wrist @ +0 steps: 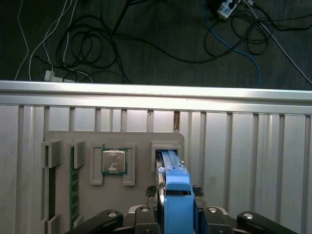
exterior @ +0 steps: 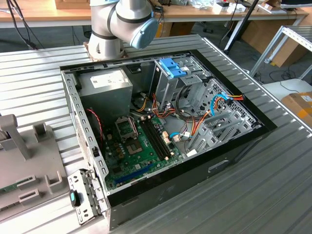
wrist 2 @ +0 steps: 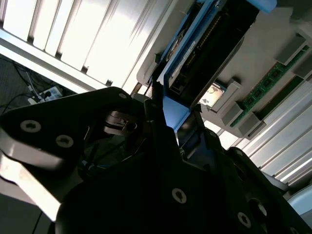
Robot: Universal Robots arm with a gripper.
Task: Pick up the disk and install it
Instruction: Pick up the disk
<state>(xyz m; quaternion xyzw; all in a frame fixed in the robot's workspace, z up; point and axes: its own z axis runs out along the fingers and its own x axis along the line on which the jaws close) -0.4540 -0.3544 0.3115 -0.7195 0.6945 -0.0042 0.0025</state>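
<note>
Jaws pinch the one disk [wrist: 176, 195] standing in the grey holder [wrist: 141, 144] beside one chip [wrist: 114, 161].

arm [exterior: 124, 22]: grey joints, blue end cap, bent at top of exterior view
gripper [wrist: 175, 191]: black, pointing down, jaws closed against both sides of the disk [wrist: 178, 209]
</note>
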